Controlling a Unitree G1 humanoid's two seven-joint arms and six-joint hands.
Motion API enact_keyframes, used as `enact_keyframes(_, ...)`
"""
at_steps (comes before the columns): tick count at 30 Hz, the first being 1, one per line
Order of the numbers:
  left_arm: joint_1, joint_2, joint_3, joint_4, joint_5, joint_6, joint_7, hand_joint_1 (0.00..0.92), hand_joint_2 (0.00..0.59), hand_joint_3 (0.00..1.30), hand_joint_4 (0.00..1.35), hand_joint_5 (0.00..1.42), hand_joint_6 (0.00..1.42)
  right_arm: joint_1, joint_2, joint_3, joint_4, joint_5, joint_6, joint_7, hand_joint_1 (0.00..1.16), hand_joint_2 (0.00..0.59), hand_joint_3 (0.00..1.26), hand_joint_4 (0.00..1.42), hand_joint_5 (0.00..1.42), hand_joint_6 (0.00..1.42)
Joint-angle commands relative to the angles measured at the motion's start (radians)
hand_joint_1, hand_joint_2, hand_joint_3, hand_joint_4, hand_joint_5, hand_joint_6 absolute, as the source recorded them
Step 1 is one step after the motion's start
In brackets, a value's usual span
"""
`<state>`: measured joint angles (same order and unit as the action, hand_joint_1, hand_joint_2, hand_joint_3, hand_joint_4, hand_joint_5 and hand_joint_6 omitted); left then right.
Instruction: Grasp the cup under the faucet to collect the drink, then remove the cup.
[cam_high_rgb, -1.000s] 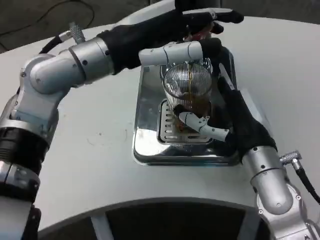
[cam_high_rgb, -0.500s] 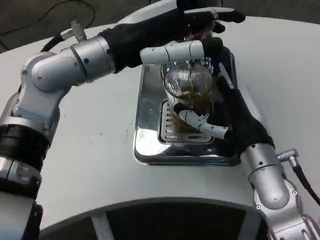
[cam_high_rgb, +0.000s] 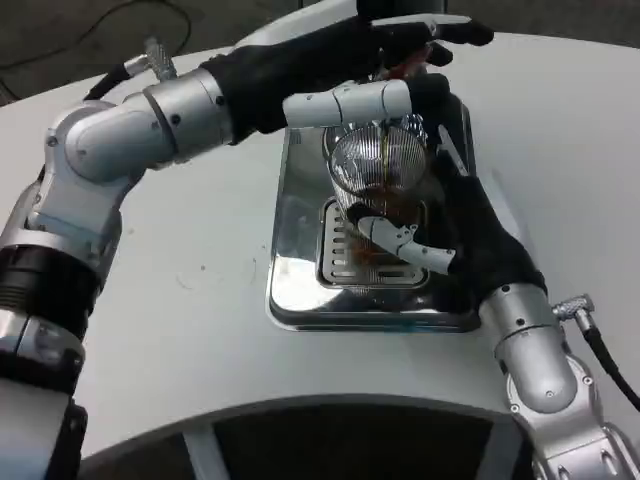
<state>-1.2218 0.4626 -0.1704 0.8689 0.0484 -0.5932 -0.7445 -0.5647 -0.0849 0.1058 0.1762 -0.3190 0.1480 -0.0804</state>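
You see the ribbed glass cup (cam_high_rgb: 380, 175) standing on the grated steel drip tray (cam_high_rgb: 300, 290), with the right hand (cam_high_rgb: 455, 215) wrapped around it: one white finger crosses the rim side, another curls across the lower side. Dark drink streams into the cup. Above the fingers, the left hand (cam_high_rgb: 330, 60) is open near the dispenser lever (cam_high_rgb: 425, 40). The tray rests on the white counter (cam_high_rgb: 190, 330).

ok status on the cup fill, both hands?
Right hand grips cup over drip tray. Left hand up at the faucet. Dark drink streaming in, cup partly filled. Nothing in the way.
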Motion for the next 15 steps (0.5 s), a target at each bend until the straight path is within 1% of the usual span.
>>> enact_keyframes(1,0.026,0.008,-0.018,0.031,0.041,0.028,-0.026,0.0,0.082,0.15,0.04,0.11,0.04,-0.014,0.018,0.003,0.024,0.017,-0.029,-0.01,0.75,0.218,0.0,0.0,0.04,0.0)
enact_keyframes(5,0.025,0.009,-0.017,0.033,0.039,0.028,-0.029,0.0,0.083,0.15,0.04,0.11,0.04,-0.021,0.023,0.002,0.037,0.027,-0.037,-0.011,0.75,0.217,0.0,0.0,0.04,0.0)
enact_keyframes(15,0.024,0.012,-0.016,0.043,0.039,0.023,-0.035,0.0,0.075,0.15,0.04,0.11,0.04,-0.045,0.048,-0.006,0.107,0.065,-0.075,-0.011,0.74,0.217,0.0,0.0,0.06,0.01)
